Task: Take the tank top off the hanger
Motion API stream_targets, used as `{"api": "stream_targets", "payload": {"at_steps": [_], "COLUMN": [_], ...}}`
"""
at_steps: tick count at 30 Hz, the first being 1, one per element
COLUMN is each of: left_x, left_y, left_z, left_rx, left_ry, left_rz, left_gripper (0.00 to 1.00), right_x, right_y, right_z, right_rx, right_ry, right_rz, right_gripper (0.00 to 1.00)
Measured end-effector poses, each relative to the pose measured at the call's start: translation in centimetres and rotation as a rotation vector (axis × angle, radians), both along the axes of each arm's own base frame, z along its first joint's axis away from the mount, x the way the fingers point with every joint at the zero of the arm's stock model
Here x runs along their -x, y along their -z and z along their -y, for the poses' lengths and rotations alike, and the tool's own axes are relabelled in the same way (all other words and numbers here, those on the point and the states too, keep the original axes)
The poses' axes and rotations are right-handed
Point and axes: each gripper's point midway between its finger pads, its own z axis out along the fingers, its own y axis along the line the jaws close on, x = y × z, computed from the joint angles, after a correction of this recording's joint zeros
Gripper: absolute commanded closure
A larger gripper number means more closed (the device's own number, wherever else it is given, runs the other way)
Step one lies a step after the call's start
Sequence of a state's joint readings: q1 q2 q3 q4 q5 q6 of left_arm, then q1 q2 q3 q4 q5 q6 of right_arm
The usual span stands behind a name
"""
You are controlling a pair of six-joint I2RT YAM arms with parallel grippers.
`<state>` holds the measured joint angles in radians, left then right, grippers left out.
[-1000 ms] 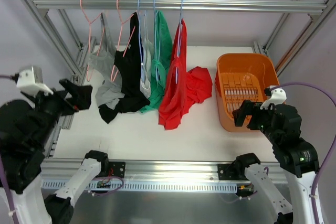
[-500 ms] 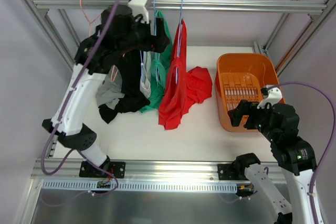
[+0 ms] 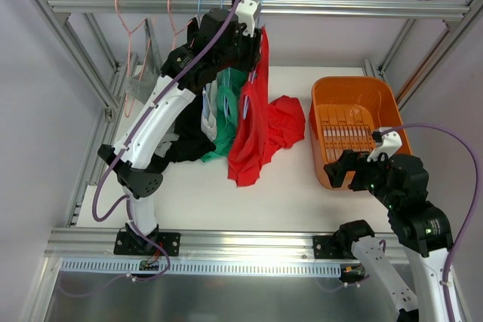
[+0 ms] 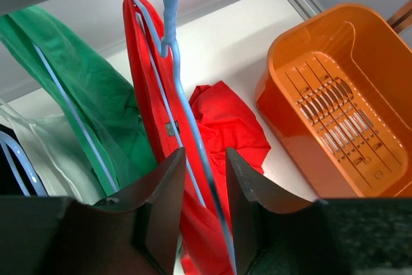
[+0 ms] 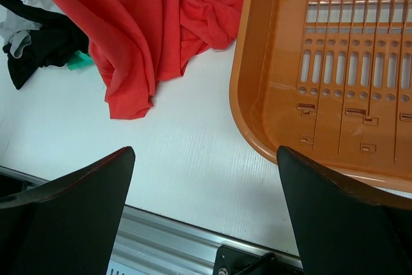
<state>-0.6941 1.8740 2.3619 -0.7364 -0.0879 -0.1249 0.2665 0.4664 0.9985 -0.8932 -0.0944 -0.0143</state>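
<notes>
Red tank top (image 4: 219, 127) hung on blue hanger (image 4: 168, 17), green top (image 4: 77, 94) adj.; left claw (image 4: 203, 159) closing astride hanger, right claw (image 5: 205, 159) agape.

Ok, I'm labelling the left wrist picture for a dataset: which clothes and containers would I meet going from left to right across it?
green tank top → red tank top → orange basket
</notes>
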Motion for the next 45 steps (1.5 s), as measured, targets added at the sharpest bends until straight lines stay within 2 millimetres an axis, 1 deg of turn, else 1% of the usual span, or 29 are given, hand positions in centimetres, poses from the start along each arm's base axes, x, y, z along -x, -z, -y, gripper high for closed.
{"api": "stream_targets", "payload": {"at_steps": [1, 2, 3, 4, 5, 8, 11, 16, 19, 23, 26, 33, 40, 42, 45], "left_x": [0.0, -0.1, -0.1, -0.2, -0.2, -0.6, -0.5, 0.4, 1.3, 2.5, 2.9, 2.6, 1.3, 0.8, 0.3], "left_y": [0.0, -0.1, -0.2, -0.3, -0.4, -0.5, -0.6, -1.3, -2.4, -4.5, -5.5, -5.1, -6.4, -6.4, -6.2], "left_z": [0.0, 0.0, 0.1, 0.1, 0.1, -0.1, -0.1, -0.1, -0.7, -1.6, -2.0, -1.6, 0.3, 0.8, 1.0], "left_rx": [-0.001, -0.001, 0.004, 0.011, 0.014, 0.018, 0.022, 0.063, 0.111, 0.180, 0.216, 0.213, 0.214, 0.208, 0.202], "left_ry": [0.000, 0.001, 0.001, -0.001, -0.004, -0.029, -0.048, -0.083, -0.102, -0.117, -0.124, -0.127, -0.109, -0.115, -0.127], "left_rz": [0.002, 0.005, 0.009, 0.012, 0.014, 0.021, 0.020, 0.025, 0.049, 0.103, 0.130, 0.134, 0.175, 0.186, 0.189], "left_gripper": [0.70, 0.75, 0.89, 0.96, 1.00, 1.00, 1.00, 1.00, 1.00, 1.00, 1.00, 1.00, 1.00, 1.00, 1.00], "right_x": [0.0, 0.0, 0.0, 0.0, 0.0, 0.0, 0.0, 0.0, 0.0, 0.1, 0.1, 0.1, 0.1, 0.1, 0.1], "right_y": [0.1, 0.1, 0.3, 0.4, 0.5, 0.6, 0.6, 0.6, 0.5, 0.5, 0.5, 0.5, 0.5, 0.5, 0.5], "right_z": [0.0, 0.0, 0.0, 0.0, 0.0, 0.0, 0.0, 0.0, 0.0, 0.0, 0.0, 0.0, 0.0, 0.0, 0.0], "right_rx": [0.000, 0.000, 0.001, 0.002, 0.003, 0.003, 0.003, 0.003, 0.003, 0.002, 0.001, 0.002, 0.002, 0.002, 0.003], "right_ry": [0.000, 0.000, 0.000, 0.000, 0.000, 0.000, 0.000, 0.000, 0.001, 0.000, -0.001, -0.002, -0.004, -0.004, -0.004], "right_rz": [0.000, -0.002, -0.005, -0.008, -0.011, -0.013, -0.013, -0.013, -0.010, -0.006, -0.005, -0.007, -0.008, -0.008, -0.008], "right_gripper": [0.01, 0.00, 0.01, 0.01, 0.01, 0.00, 0.01, 0.01, 0.01, 0.00, 0.01, 0.00, 0.01, 0.01, 0.00]}}
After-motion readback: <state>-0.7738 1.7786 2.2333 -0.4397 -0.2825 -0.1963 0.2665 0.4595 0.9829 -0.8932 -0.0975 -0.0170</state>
